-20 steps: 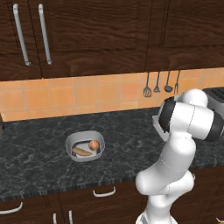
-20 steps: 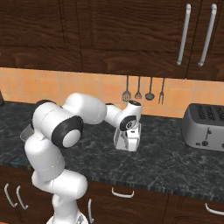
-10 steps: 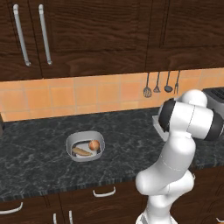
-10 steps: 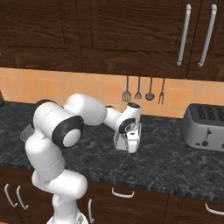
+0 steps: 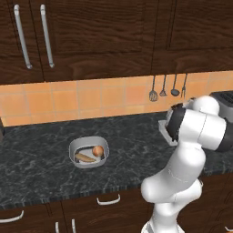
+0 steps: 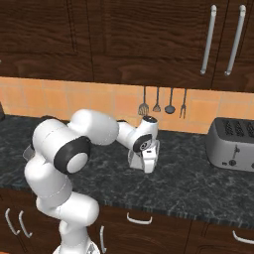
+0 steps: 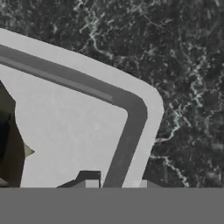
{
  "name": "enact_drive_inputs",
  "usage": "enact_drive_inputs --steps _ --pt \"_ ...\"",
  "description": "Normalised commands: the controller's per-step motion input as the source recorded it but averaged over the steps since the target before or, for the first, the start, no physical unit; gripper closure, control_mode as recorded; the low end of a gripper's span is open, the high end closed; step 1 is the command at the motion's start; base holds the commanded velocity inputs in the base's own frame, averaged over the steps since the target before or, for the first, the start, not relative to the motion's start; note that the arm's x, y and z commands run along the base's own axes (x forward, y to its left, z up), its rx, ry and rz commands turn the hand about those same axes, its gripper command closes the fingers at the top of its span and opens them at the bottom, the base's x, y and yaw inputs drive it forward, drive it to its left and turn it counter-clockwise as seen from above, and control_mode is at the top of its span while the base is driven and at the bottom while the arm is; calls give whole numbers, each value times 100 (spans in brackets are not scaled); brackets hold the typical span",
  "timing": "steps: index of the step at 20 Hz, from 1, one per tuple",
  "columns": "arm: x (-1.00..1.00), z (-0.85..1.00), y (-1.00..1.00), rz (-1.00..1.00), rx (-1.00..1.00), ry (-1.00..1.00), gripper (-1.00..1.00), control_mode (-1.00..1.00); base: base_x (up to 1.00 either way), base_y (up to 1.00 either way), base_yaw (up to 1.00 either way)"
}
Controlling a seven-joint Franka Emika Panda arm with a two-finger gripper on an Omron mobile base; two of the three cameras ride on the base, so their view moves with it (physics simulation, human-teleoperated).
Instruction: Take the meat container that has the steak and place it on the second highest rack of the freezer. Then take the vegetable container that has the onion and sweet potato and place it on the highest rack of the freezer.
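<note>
Left base view: the arm (image 5: 195,136) bends across the right side of the counter (image 5: 41,154). A corner of the tray (image 5: 162,129) sticks out from behind its wrist. The bowl (image 5: 88,154) sits well to the left of the tool, on the counter. In it, the sweet potato (image 5: 85,158) lies along the near wall, with the onion (image 5: 97,150) just beside it. Utensils (image 5: 166,88) hang on the tiled wall, above and behind the wrist.

Right base view: the gripper (image 6: 144,162) points down at the counter (image 6: 198,183), low over the stone, with the white tray (image 6: 135,161) right at it. From here it is unclear whether the tray rests on the counter or is raised. The toaster (image 6: 232,144) stands well off to the tool's right. The utensils (image 6: 163,101) hang on the wall just behind and above the hand.

Hand view: the gripper (image 7: 116,183) straddles the tray (image 7: 70,127) near a rounded corner. One fingertip (image 7: 89,180) is inside the wall and the other is outside it, so the jaws are open, with the tray's wall between them. The steak (image 7: 9,144) lies on the tray floor at the far left of the view, apart from the fingers. Past the rim, dark speckled counter (image 7: 183,65) runs above and to the right of the tool.
</note>
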Motion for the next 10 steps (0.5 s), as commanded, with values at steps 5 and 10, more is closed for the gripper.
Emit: enact_drive_inputs --steps 5,10 --pt "-31 81 34 -11 0 0 100 -100 0 0 0" --pt "-83 49 35 -17 0 -4 100 -100 0 0 0"
